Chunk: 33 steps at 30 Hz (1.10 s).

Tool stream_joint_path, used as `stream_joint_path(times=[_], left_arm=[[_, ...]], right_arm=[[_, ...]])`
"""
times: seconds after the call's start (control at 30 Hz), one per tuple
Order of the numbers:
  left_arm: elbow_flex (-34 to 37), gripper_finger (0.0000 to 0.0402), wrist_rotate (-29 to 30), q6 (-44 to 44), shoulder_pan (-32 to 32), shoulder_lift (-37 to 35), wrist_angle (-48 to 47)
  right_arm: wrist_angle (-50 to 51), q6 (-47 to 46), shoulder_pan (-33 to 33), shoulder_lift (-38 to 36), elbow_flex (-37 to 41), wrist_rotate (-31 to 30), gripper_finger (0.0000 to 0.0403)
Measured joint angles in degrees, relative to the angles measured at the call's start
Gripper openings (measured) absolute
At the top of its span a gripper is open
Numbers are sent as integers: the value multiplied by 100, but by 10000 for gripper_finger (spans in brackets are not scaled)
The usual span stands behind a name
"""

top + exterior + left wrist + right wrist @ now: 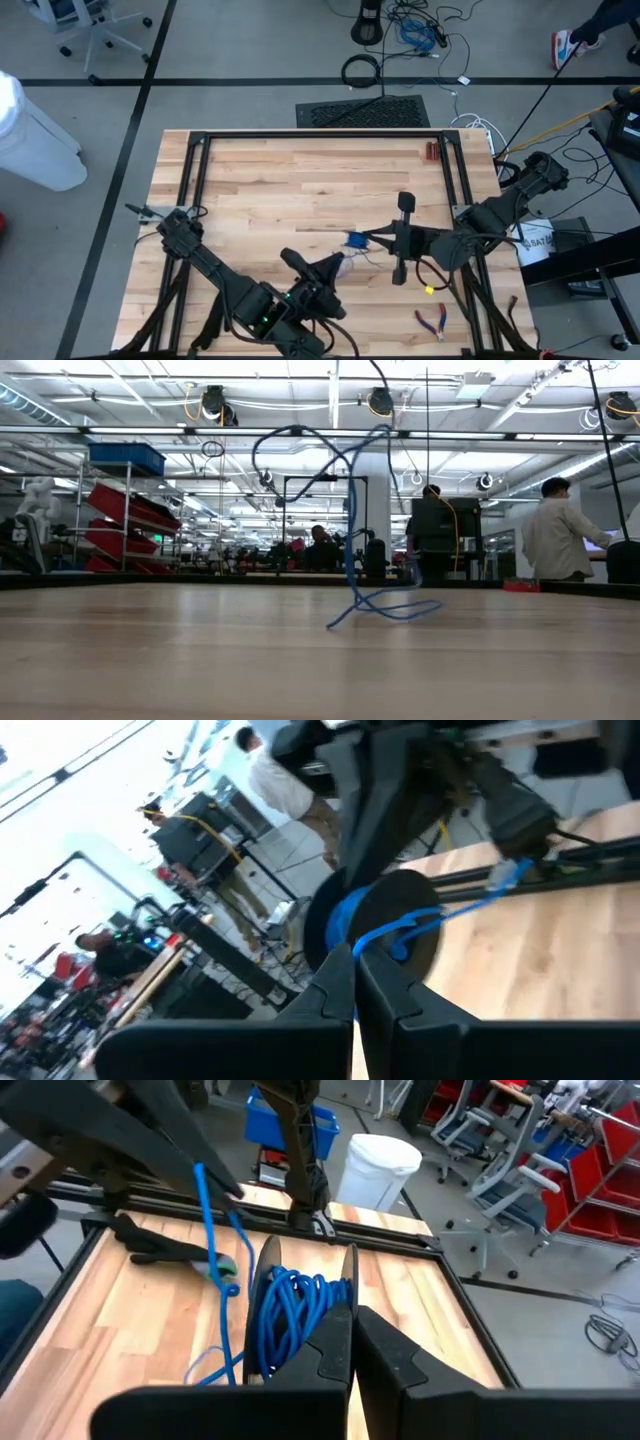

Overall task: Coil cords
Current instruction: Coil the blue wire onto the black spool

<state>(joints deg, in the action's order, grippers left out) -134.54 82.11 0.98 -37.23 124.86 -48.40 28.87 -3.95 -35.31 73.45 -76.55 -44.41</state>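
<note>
While both grippers clenched on blue cord (285, 1315), strand upright, tail trailing tableward.

The right gripper (352, 1342) fills the foreground, its two dark fingers (330, 1348) pressed together with no gap between them. Just past their tips sits a dark round spool (268, 1295), seen nearly edge-on, with the blue cord (292, 1308) wound around it in many loose turns. From the coil, at about ten o'clock, a strand climbs toward a dark arm link (110, 1128), and at about eight o'clock a loose loop lies on the wooden table (130, 1305). Beyond the spool, at twelve o'clock, part of the left arm stands at the black frame rail. Past the table edge stand a white bin (380, 1168), a blue crate (265, 1125) and office chairs (520, 1175).
</note>
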Motion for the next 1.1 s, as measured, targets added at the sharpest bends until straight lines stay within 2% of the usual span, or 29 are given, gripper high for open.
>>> stream_joint_path(times=[0.13,0.27,0.37,0.57,0.77,0.93,1.1], left_arm=[[0,1,-452,-38,61,0,112],[0,1,-827,-553,132,0,568],[0,1,-857,-974,152,0,1019],[0,1,-883,-1960,153,0,1803],[0,1,-911,-2255,196,2,1987],[0,1,-1366,-2345,198,2,2052],[-2,1,-1459,-2394,196,2,2238]], right_arm=[[35,-23,31,4,0,304,0],[43,-48,44,4,0,470,0],[64,-112,47,4,0,697,0],[152,-154,48,4,0,781,0],[176,-162,47,48,0,876,0],[261,-203,98,48,0,812,0],[438,-295,146,48,0,867,0]])
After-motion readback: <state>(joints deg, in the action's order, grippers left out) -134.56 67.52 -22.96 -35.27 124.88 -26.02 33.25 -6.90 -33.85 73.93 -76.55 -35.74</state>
